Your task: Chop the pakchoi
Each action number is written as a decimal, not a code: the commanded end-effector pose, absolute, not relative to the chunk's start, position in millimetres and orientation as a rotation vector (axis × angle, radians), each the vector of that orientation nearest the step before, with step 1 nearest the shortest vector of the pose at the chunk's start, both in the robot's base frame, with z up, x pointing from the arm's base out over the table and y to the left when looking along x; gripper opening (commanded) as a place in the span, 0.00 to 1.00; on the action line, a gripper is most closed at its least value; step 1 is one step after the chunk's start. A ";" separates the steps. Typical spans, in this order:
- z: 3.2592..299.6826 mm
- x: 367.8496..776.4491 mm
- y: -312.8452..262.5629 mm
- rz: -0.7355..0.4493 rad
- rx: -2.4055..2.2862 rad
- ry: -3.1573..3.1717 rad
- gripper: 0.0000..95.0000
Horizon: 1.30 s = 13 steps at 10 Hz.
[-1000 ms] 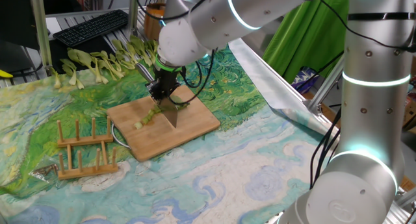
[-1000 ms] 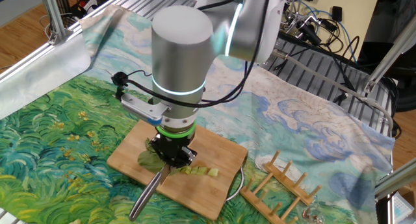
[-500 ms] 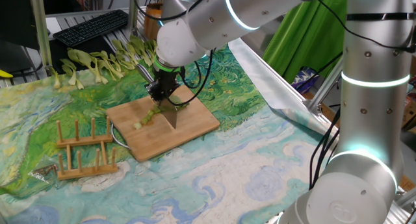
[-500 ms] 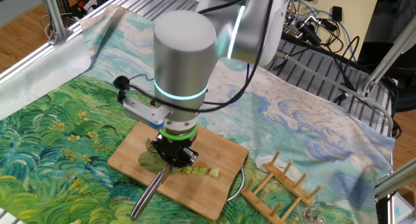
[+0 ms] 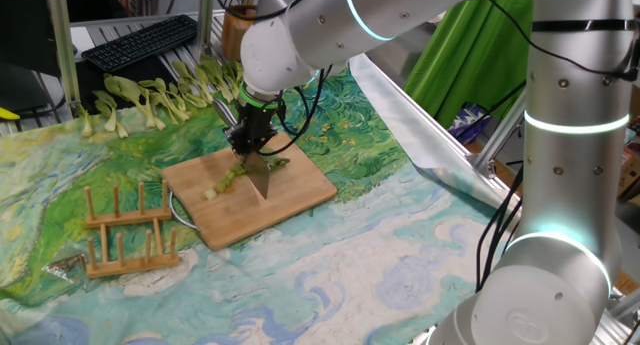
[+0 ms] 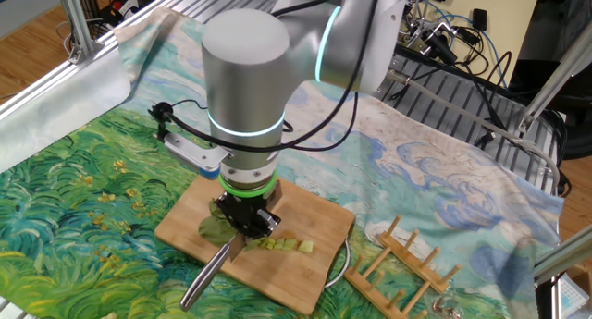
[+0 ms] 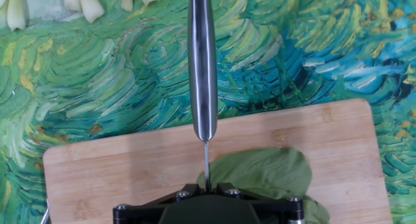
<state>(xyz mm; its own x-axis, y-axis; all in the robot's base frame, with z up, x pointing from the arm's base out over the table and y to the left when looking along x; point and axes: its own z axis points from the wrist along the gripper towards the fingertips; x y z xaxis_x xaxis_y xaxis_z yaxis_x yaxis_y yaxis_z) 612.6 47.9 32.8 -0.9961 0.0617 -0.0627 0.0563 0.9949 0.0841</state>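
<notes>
The gripper [image 6: 242, 228] is clenched on a knife [image 7: 202, 68] and points down over the wooden cutting board [image 5: 300, 190]. The blade stands in the pakchoi [image 5: 238, 173], which lies on the board. On one side of the blade the pale stalk is already in short pieces [image 6: 285, 246]; on the other side the green leaf [image 7: 266, 173] is uncut. I judge the chopping is about half done.

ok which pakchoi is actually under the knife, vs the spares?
The pakchoi on the bamboo cutting board, partly cut into short pieces, right below the pincer. The whole pakchoi lie in a row by the keyboard, off the board.
</notes>
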 end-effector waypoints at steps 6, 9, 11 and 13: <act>39.8 612.6 48.8 0.116 0.079 3.091 0.00; 44.1 611.6 48.1 0.065 0.037 3.095 0.00; 50.6 611.3 47.0 0.070 0.036 3.101 0.00; 54.9 613.5 45.2 0.060 0.021 3.100 0.00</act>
